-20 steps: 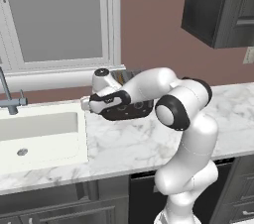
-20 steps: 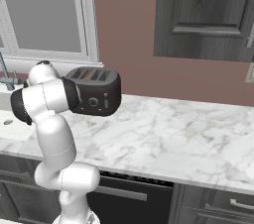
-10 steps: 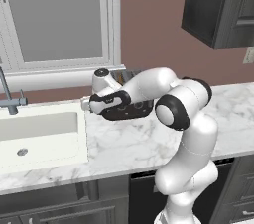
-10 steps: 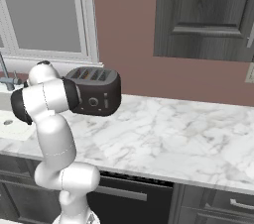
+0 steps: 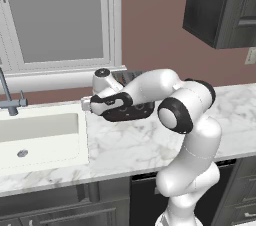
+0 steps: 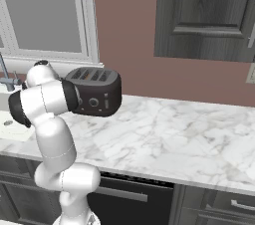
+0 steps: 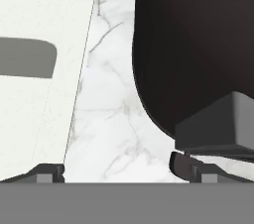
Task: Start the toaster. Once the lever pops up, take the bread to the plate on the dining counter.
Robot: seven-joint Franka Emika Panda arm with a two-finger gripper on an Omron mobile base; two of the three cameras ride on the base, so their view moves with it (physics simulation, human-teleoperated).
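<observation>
The black toaster [image 6: 94,94] stands on the marble worktop against the wall, and its top slots show a brownish tint [image 6: 92,74]; I cannot tell the bread apart there. In the left base view the toaster [image 5: 132,112] is mostly behind my forearm. My gripper [image 5: 102,110] hangs at the toaster's sink-side end, pointing down. In the hand view the gripper [image 7: 119,171] is open, fingertips far apart. The right fingertip [image 7: 191,167] sits just under a grey lever block [image 7: 218,129] jutting from the toaster's dark wall [image 7: 188,44]. The plate and dining counter are out of view.
A white sink [image 5: 35,135] with a grey faucet [image 5: 10,100] lies left of the toaster, its basin edge [image 7: 44,69] close to my left fingertip. Marble worktop [image 6: 174,139] stretches to the right. Dark wall cabinets [image 5: 220,5] hang above, and a window [image 5: 55,15] is behind the sink.
</observation>
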